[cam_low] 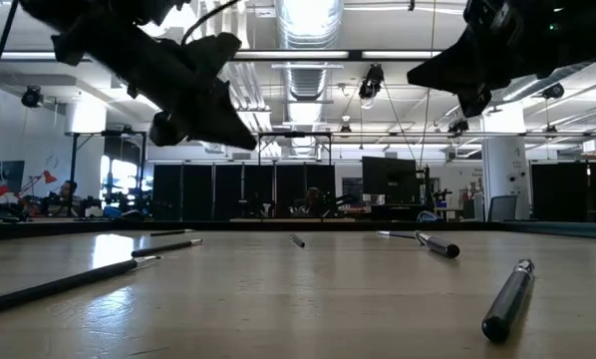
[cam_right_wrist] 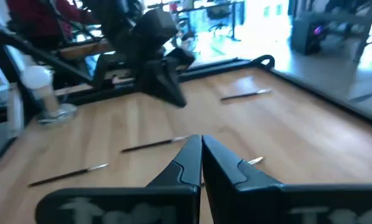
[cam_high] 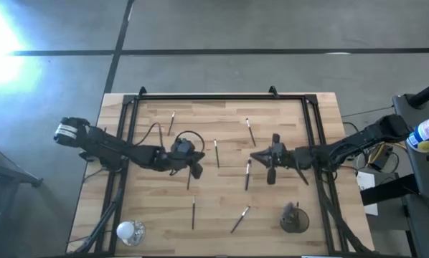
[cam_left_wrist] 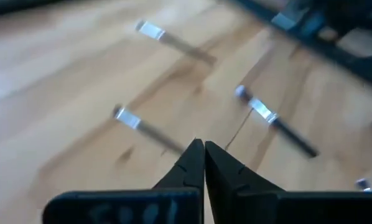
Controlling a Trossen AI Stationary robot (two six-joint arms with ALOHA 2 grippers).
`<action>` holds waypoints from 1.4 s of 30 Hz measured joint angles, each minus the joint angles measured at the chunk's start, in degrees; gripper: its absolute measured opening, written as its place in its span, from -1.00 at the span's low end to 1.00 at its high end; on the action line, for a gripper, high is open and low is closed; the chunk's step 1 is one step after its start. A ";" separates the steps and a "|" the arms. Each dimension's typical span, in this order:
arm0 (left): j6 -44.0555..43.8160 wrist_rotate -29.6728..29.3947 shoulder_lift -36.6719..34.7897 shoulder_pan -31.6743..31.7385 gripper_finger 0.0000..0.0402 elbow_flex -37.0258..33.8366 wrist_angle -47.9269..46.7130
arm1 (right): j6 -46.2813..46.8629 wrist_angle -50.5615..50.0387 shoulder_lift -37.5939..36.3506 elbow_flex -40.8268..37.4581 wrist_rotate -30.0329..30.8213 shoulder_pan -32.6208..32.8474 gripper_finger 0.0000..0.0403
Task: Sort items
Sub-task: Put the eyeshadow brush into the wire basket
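Sorting items: slim sticks with dark handles and pale metal tips (cam_high: 217, 153) lie scattered singly over the pale wooden table (cam_high: 286, 122), most in the middle band of the high view, two nearer its lower edge.
Nearest stick: one dark stick (cam_high: 189, 180) lies just below the left gripper (cam_high: 198, 170), left of centre in the high view; in the left wrist view it runs up to the fingertips.
Left gripper: fingers pressed together. The low view shows it raised off the table with nothing hanging from its tip, so the pinch looks empty.
Right gripper: shut too, holding nothing, hovering right of centre near another stick (cam_high: 247, 174).
Doing it well: probably reopen the jaws, set them across the stick's shaft, come down until the tips almost touch the wood, then close. Thin round shafts may roll away from a sideways nudge.
Dark round cup (cam_high: 295, 218): lower right of the high view; something dark seems to stand in it, too small to name.
White round-topped thing with a clear round base: lower left, plainly seen.
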 joint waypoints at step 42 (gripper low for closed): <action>-28.03 -8.24 15.24 0.42 -1.00 10.84 -31.75 | -11.50 0.44 -0.21 0.76 -4.42 -3.44 -0.96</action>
